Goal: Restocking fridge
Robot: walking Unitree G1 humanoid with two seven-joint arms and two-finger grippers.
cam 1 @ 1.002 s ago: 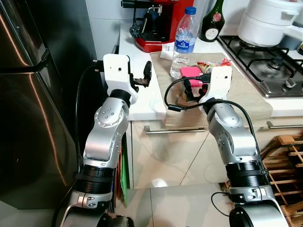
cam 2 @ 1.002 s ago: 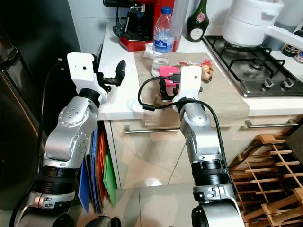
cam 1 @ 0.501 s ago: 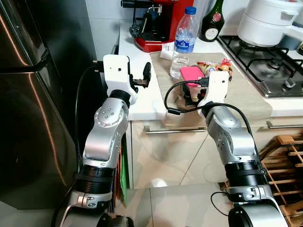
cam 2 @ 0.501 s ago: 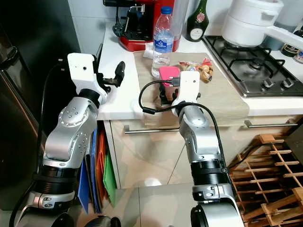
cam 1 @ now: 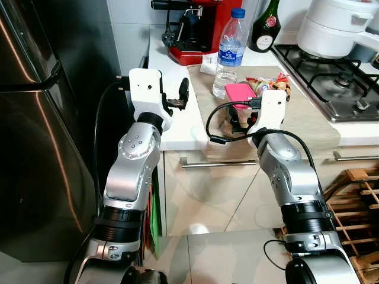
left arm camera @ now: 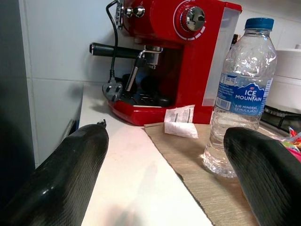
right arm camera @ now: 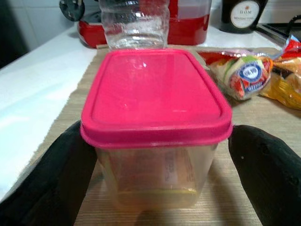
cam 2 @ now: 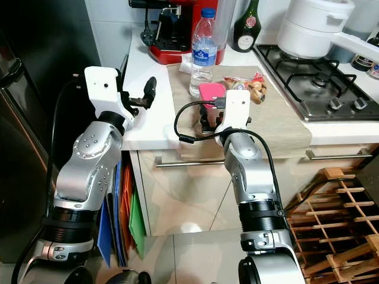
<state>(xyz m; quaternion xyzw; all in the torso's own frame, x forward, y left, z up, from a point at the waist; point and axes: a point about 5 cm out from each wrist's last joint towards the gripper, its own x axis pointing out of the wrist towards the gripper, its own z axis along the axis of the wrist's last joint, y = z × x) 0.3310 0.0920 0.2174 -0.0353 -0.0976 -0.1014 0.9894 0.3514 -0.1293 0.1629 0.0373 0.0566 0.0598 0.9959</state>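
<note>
Right fingers [right arm camera: 56, 174] flanking pink-lidded container [right arm camera: 155, 122]

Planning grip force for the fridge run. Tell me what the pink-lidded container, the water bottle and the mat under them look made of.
Pink-lidded container: probably plastic; glossy opaque lid, cloudy see-through walls.
Water bottle: thin clear plastic, judging by its ribbed transparent walls, printed label and blue screw cap.
Mat: likely woven fibre or textured vinyl; matte beige with fine ribbing.

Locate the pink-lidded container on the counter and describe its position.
The pink-lidded container stands on the woven mat, just in front of the water bottle, left of the snack packets, between the open jaws of the right gripper.
</note>
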